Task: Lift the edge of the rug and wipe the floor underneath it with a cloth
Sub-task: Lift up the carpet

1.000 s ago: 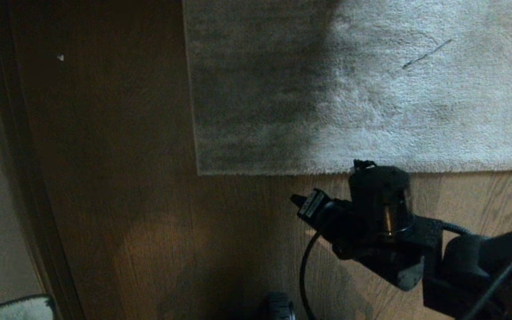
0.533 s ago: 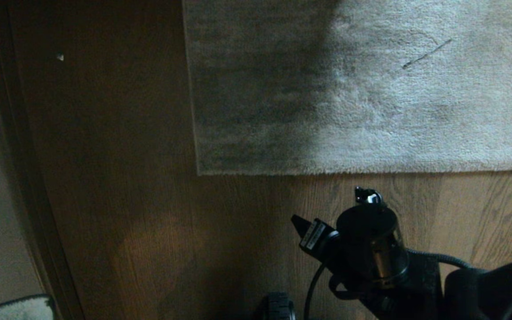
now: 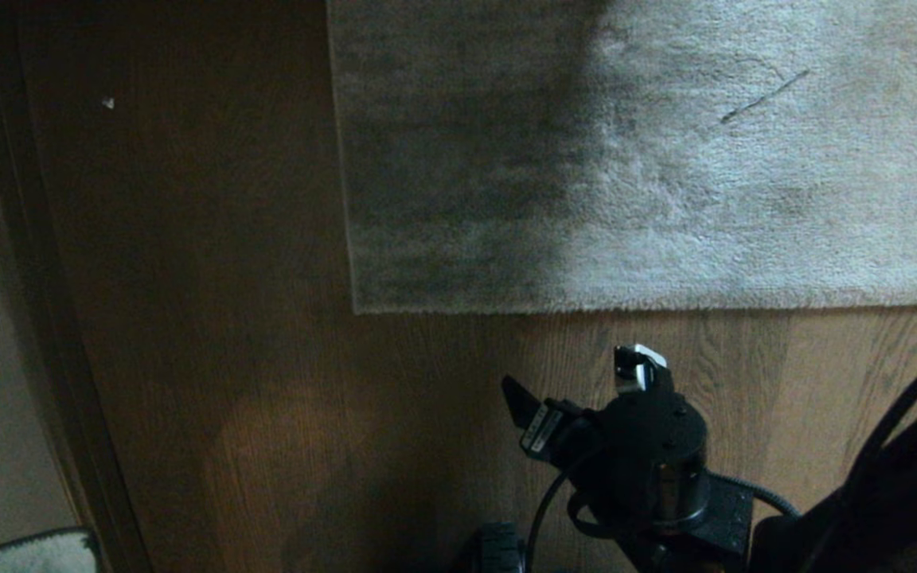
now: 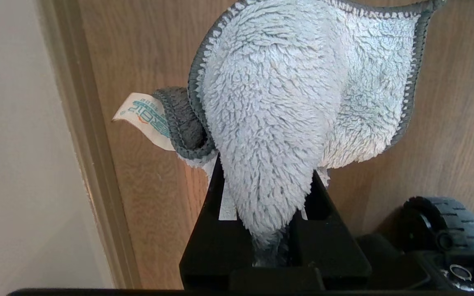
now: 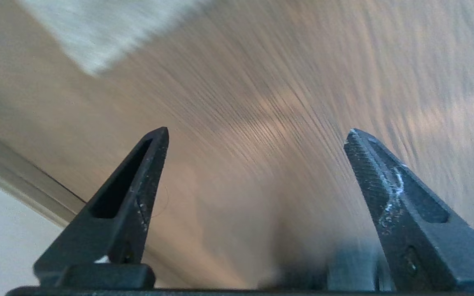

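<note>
Right claw [image 5: 257, 135] spread wide, empty, above bare floor [image 3: 267, 398] just short of the flat rug edge [image 3: 626, 302]; left claw [image 4: 268, 205] clenched on the cloth [image 4: 278, 102] beside a baseboard [image 4: 80, 135].

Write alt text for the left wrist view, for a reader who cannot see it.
The left tool is shut on a fluffy pale blue-white cloth with a grey stitched border, which bunches up above the black fingers. A printed label sticks out from one side of it. Behind lies the brown wood-grain floor, with a pale baseboard and wall along one side.
</note>
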Controlling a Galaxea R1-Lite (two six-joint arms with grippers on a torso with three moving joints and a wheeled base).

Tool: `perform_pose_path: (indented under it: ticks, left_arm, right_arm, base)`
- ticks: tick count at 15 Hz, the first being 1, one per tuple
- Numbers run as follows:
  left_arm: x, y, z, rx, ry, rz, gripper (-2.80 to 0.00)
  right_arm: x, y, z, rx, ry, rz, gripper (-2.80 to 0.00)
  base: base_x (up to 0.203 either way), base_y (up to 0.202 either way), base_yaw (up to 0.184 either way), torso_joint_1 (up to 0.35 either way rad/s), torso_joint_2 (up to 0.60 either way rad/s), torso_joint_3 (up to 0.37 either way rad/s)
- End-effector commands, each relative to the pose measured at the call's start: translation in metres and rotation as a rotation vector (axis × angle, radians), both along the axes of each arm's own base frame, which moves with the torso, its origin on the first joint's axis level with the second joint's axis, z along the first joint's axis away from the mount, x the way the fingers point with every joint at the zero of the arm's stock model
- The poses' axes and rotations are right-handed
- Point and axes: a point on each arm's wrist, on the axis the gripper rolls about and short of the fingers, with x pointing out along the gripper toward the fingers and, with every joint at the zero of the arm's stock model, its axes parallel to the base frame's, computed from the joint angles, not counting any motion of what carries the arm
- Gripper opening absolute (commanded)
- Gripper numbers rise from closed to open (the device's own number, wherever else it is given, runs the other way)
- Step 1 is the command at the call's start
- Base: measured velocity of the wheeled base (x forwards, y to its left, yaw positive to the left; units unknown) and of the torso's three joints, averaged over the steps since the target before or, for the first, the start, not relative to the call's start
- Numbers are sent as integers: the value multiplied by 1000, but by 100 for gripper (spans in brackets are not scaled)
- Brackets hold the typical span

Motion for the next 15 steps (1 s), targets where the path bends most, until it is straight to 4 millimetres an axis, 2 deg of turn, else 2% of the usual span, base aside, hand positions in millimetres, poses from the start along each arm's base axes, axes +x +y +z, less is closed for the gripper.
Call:
perform_pose_path:
  ticks: [1,4,10,15]
  left_arm:
    - [0,0,0,0,0,0,-280]
    - [0,0,0,0,0,0,-280]
    - [0,0,0,0,0,0,-280]
    - [0,0,0,0,0,0,-280]
  right_arm:
    - [4,6,-9,-16,-170,17,0]
    - [6,6,-12,-42,-196,18,0]
    - [23,-3,-24,-70,-176,-39,0]
    - [49,-1,-24,-52,-209,-96,0]
  base:
    - [0,0,0,0,0,0]
    - [0,0,0,0,0,0]
    - [0,0,0,0,0,0]
    - [0,0,0,0,0,0]
